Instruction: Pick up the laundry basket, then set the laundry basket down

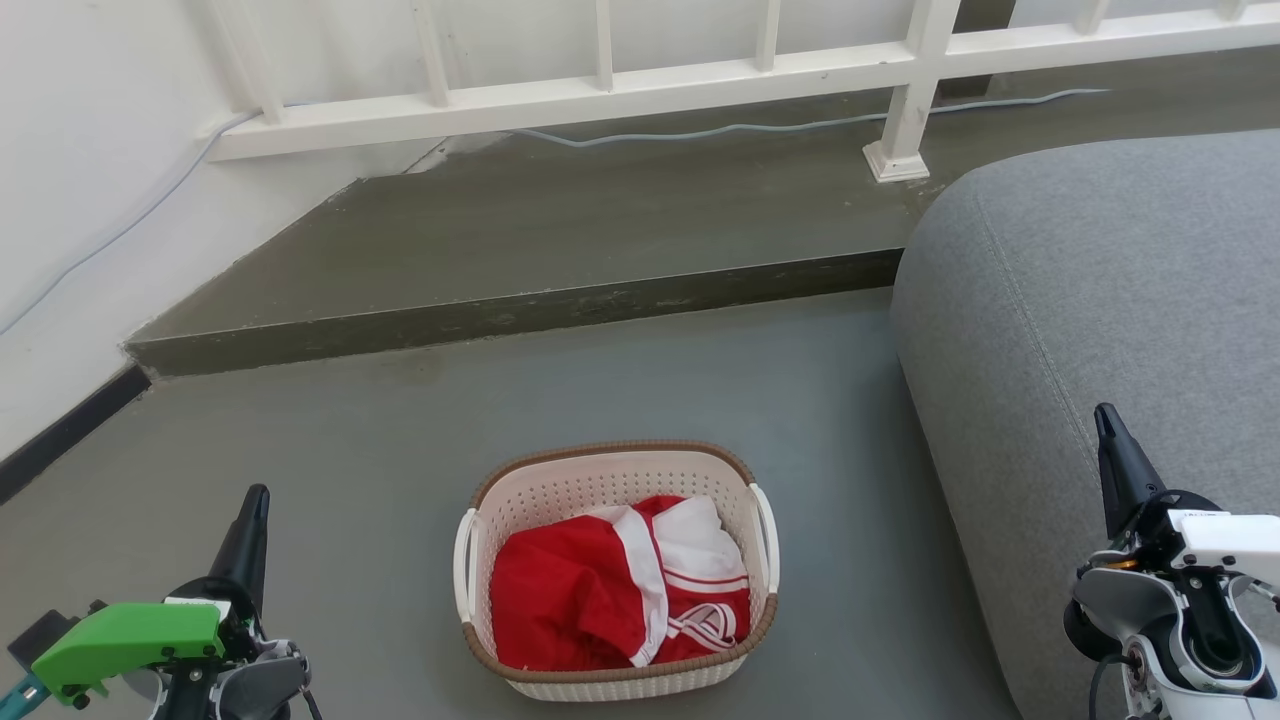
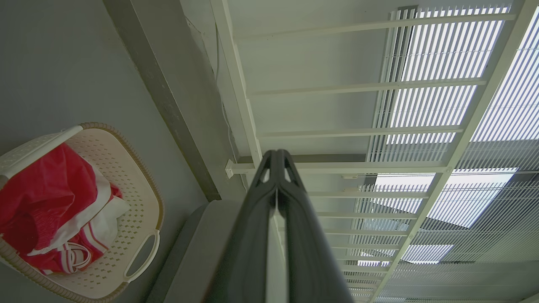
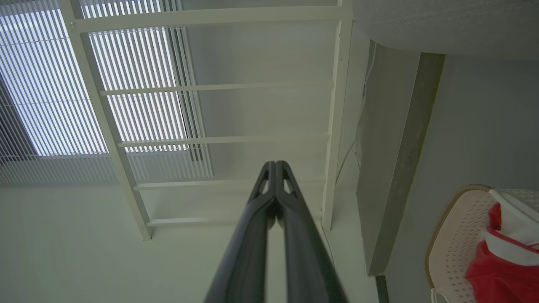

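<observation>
The small cream-white perforated plastic laundry basket [image 1: 600,487], rounded-rectangular with a brown woven-look rim, stands on the floor between the two grippers, to the right of the left gripper [image 1: 257,497] and to the left of the right gripper [image 1: 1108,425], clear of both. Each gripper has its two long dark fingers pressed together with nothing between them, and both point forward past the basket.

A crumpled red and white garment [image 1: 590,600] lies inside it, soft and low, so the load is probably light. The thin holed walls look stiff enough to keep their shape but likely to flex if squeezed at mid-wall, and smooth plastic may slip in a plain pinch. The better holds seem to be the two white side loops: the handle on the left gripper's side [image 1: 465,565] and the handle on the right gripper's side [image 1: 768,540]. The fingers would have to part first. Lifting by one handle alone would probably tip it.

The smooth grey floor [image 1: 400,450] is flat and should take the basket level. A grey upholstered seat [image 1: 1100,300] lies under and outboard of the right gripper, crowding that side. Ahead of the fingertips runs a raised concrete step [image 1: 500,310], then a white railing [image 1: 600,90] with a pale cable [image 1: 700,128] along its foot
</observation>
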You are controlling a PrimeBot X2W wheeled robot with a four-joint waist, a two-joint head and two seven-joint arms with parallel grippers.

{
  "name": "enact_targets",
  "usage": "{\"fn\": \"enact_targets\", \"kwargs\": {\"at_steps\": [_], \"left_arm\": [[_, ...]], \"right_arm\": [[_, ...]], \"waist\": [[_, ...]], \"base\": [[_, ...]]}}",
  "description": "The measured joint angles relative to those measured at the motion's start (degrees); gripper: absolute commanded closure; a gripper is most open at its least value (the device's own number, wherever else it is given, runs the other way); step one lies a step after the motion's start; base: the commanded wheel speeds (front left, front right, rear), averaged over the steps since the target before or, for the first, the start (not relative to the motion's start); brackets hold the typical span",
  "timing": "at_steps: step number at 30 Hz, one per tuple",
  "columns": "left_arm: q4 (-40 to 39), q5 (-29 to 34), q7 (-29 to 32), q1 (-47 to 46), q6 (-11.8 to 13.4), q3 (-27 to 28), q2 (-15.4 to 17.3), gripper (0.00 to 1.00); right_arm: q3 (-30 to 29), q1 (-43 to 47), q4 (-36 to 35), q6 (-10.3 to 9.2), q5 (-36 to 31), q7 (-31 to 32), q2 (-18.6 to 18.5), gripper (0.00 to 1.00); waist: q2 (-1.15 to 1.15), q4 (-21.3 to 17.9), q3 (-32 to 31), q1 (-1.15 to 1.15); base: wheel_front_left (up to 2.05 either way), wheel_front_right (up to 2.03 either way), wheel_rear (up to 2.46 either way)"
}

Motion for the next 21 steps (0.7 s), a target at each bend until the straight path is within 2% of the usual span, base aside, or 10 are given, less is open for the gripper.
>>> {"fn": "enact_targets", "kwargs": {"at_steps": [21], "left_arm": [[-0.09,0.0,-0.01,-0.01,-0.01,-0.01,0.0,1.0]], "right_arm": [[-0.08,-0.01,-0.04,0.0,0.0,0.0,0.02,1.0]], "waist": [[0.0,0.0,0.01,0.0]], "base": [[0.0,0.0,0.0]]}}
